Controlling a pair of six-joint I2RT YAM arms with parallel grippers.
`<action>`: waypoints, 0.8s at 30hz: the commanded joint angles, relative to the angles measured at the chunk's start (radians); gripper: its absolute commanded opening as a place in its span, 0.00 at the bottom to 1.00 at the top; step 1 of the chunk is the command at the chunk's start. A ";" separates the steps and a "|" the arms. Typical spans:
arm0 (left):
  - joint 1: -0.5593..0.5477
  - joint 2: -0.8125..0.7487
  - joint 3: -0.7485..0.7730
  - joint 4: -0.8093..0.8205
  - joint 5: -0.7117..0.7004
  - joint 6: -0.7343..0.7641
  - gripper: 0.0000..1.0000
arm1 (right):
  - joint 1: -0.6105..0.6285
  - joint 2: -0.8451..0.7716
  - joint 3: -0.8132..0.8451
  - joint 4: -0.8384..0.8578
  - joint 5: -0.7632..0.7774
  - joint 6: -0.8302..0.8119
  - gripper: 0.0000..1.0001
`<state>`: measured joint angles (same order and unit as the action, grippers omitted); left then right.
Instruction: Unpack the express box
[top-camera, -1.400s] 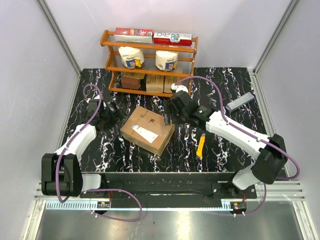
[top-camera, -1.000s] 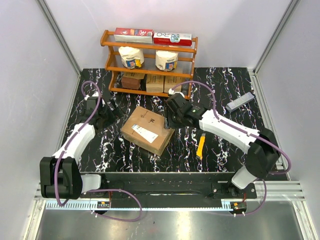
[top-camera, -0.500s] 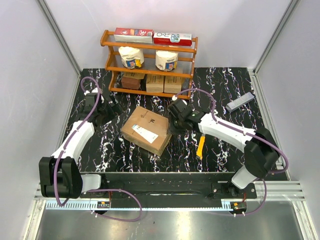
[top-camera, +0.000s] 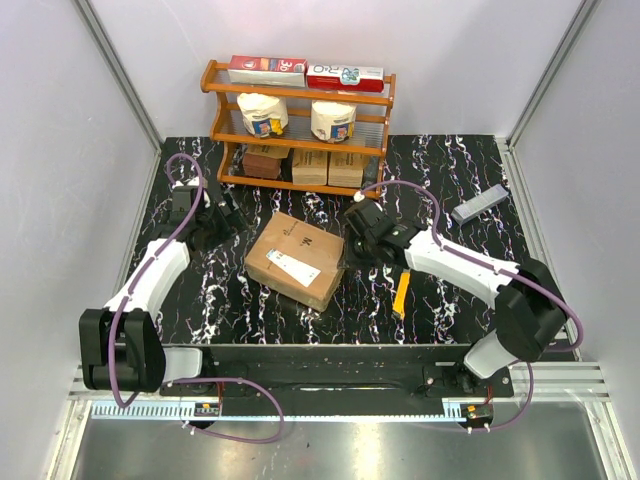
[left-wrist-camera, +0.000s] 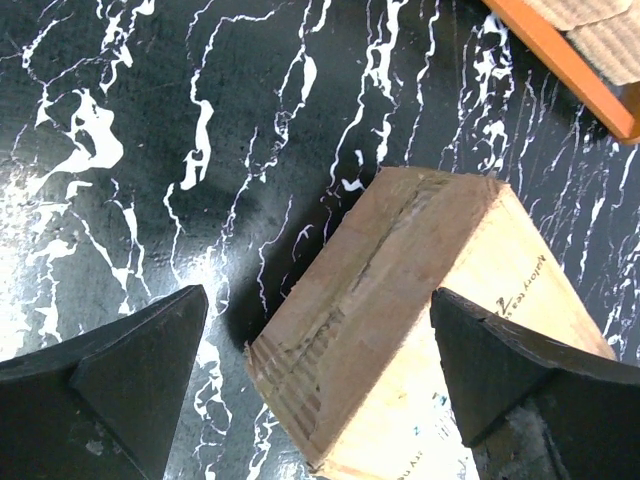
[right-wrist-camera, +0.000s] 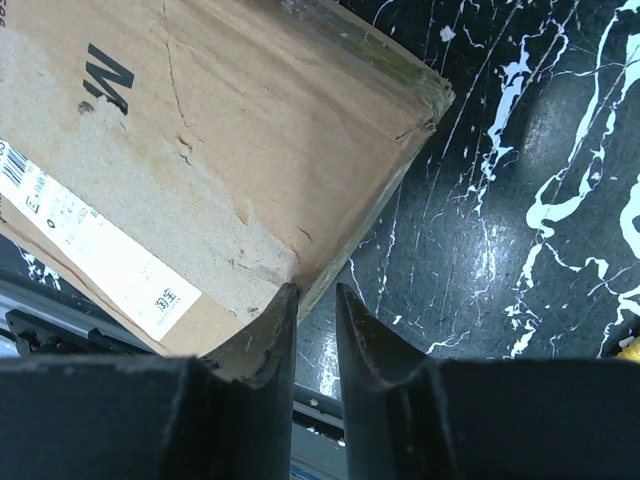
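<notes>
The express box (top-camera: 295, 260), a brown carton with a white label, lies flat on the black marble table. My left gripper (top-camera: 222, 222) is wide open just left of the box. In the left wrist view the box's near-left corner (left-wrist-camera: 400, 300) sits between and beyond the spread fingers, around the gripper (left-wrist-camera: 320, 330). My right gripper (top-camera: 352, 240) is at the box's right edge. In the right wrist view its fingers stand nearly together around the gripper (right-wrist-camera: 312, 290), one tip (right-wrist-camera: 283, 300) touching the box top (right-wrist-camera: 200, 150) at the edge, the other over the table. Nothing shows between them.
A wooden rack (top-camera: 297, 95) at the back holds packets, rolls and small brown cartons. A yellow utility knife (top-camera: 401, 292) lies right of the box under the right arm. A grey flat tool (top-camera: 479, 204) lies at the far right.
My right gripper has come down at the box's right edge and its fingers have closed up. The box has shifted slightly. My left gripper has barely moved.
</notes>
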<state>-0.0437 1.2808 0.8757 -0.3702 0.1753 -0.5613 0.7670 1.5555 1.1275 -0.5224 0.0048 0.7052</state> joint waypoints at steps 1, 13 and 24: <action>0.004 0.020 0.066 -0.038 -0.060 0.029 0.99 | -0.032 0.032 -0.069 -0.159 0.087 -0.016 0.24; 0.007 0.069 0.098 -0.064 -0.079 0.009 0.99 | -0.044 0.029 -0.156 -0.172 0.115 -0.007 0.22; 0.008 0.126 0.175 -0.134 0.001 0.011 0.99 | -0.044 0.020 -0.196 -0.162 0.106 0.002 0.22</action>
<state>-0.0406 1.3819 1.0023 -0.4973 0.1333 -0.5503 0.7410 1.4918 1.0233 -0.4694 -0.0002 0.7448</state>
